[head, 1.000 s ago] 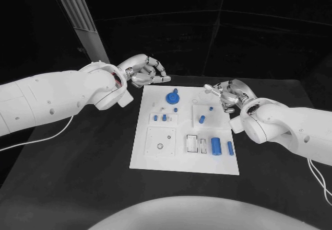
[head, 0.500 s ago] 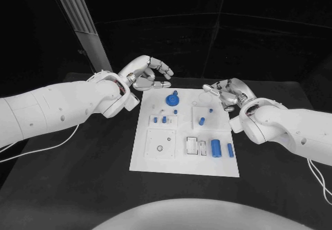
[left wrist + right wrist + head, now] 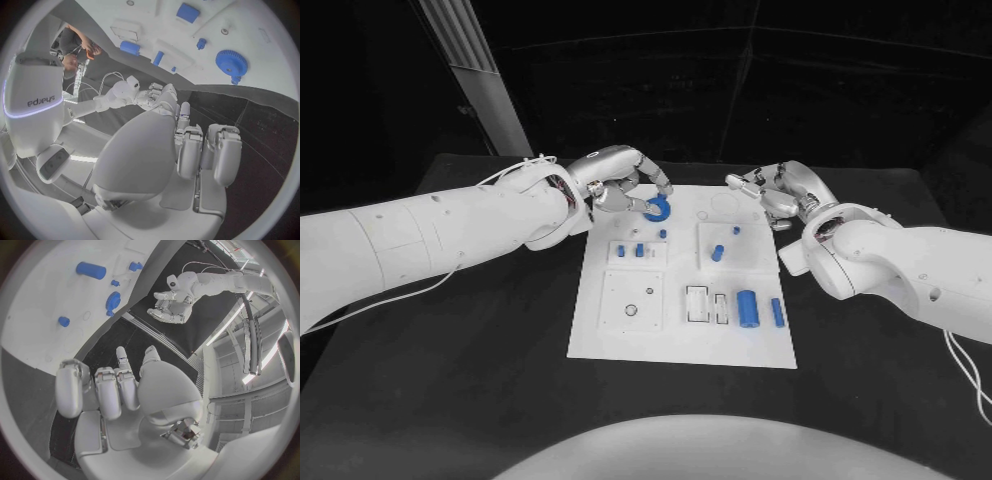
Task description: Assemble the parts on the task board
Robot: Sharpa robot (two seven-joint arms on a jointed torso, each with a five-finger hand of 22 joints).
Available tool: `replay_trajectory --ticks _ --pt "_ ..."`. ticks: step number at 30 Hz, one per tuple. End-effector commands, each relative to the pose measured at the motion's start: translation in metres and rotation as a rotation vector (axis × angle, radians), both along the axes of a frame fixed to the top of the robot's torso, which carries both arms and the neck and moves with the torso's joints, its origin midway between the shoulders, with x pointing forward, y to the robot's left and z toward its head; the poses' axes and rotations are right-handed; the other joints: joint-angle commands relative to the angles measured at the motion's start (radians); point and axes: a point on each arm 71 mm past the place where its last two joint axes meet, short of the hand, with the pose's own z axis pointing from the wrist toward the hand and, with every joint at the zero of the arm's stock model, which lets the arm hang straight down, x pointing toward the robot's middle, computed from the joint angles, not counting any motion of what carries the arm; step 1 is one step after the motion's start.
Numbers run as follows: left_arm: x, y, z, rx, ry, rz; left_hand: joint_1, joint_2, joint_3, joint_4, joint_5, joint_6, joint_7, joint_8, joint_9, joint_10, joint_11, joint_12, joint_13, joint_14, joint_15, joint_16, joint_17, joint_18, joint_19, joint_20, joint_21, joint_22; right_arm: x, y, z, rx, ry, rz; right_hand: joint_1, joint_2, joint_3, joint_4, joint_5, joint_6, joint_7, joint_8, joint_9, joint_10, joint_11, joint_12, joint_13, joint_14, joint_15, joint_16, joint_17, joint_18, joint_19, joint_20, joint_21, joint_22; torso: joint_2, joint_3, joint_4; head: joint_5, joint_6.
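We reached our white left arm in from the left, its silver many-fingered left hand (image 3: 625,182) bent downward with fingers curled and holding nothing. Our white right arm came in opposite, its silver right hand (image 3: 776,192) raised, fingers loosely curled, also unladen.

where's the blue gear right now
In the head view the blue gear sits at the far end of the task board, left of its middle, right under the fingertips of the left hand.
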Motion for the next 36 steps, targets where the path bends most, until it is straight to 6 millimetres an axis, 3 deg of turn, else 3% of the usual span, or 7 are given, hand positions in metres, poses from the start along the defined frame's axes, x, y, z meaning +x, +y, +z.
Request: replay_trajectory --ticks 1,14,36 --pt "-0.002 -0.007 -0.006 0.158 -0.090 -0.038 0.005 0.011 0.009 0.003 -0.008 0.020 0.001 -0.008 -0.006 0.015 -0.003 -0.006 -0.014 0.104 -0.004 0.003 0.263 -0.007 0.103 0.001 0.004 0.263 0.000 0.000 0.002 -0.002 -0.020 -0.001 0.008 -0.001 -0.006 -0.001 0.003 0.005 -0.001 0.002 -0.001 0.104 -0.004 0.002 0.261 0.104 -0.009 0.002 0.263 0.017 0.004 -0.003 0.005 0.161 0.000 0.0001 -0.0002 -0.001 -0.003" --pt "0.000 -0.022 -0.016 0.300 -0.124 -0.042 0.020 0.016 0.019 0.003 -0.016 0.053 -0.004 -0.029 -0.025 0.052 -0.006 -0.024 -0.051 0.104 -0.007 0.003 0.263 -0.007 0.103 -0.002 0.004 0.263 0.000 0.000 0.001 -0.004 -0.009 -0.002 0.008 -0.001 -0.006 -0.001 0.002 0.004 -0.001 0.002 -0.001 0.104 -0.004 0.002 0.261 0.104 -0.009 0.002 0.263 0.017 0.004 -0.003 0.005 0.161 -0.001 0.0006 0.0005 -0.004 -0.009" --pt "0.003 -0.038 -0.025 0.402 -0.115 -0.057 0.026 0.016 0.022 0.004 -0.017 0.061 -0.006 -0.044 -0.037 0.057 -0.012 -0.043 -0.057 0.104 -0.015 0.003 0.263 -0.007 0.103 -0.006 0.004 0.263 -0.001 0.003 0.000 0.015 0.017 0.001 0.009 -0.001 -0.007 0.000 0.001 0.004 -0.001 0.001 -0.002 0.104 -0.004 0.002 0.261 0.104 -0.009 0.002 0.263 0.017 0.003 -0.003 0.004 0.160 -0.001 0.0003 0.0009 -0.004 -0.013"
